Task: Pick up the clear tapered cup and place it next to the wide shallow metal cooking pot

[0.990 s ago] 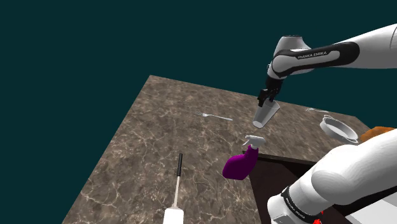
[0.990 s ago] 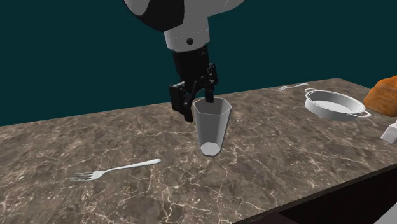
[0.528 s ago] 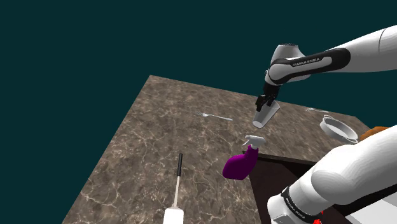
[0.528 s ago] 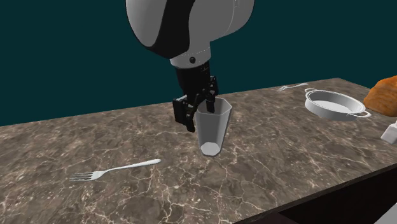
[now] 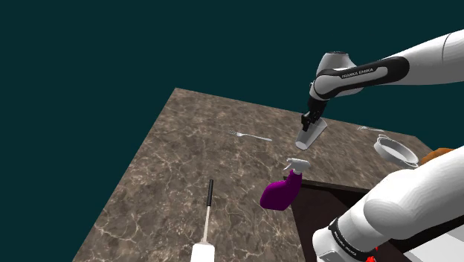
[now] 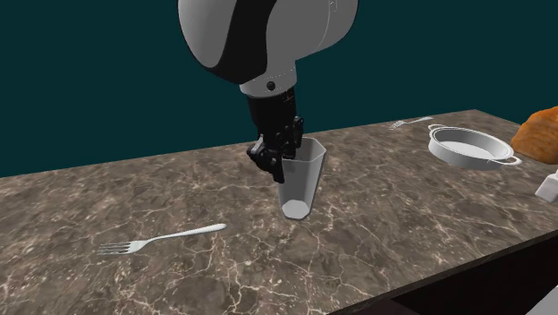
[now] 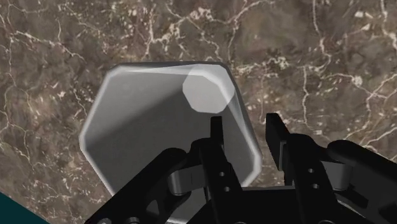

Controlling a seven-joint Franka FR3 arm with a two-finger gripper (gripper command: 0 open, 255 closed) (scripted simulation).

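Cup [image 6: 300, 183] between fork [image 6: 161, 239] and pot [image 6: 469, 146]

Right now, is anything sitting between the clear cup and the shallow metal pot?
Nothing visible does. Bare marble countertop runs from the cup to the pot; the fork lies on the cup's other side.

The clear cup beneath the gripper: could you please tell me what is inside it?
One black finger dips inside the cup, not yet pinching its wall against the other; beyond it, just the pale base. The gripper covers the nearest inner wall.
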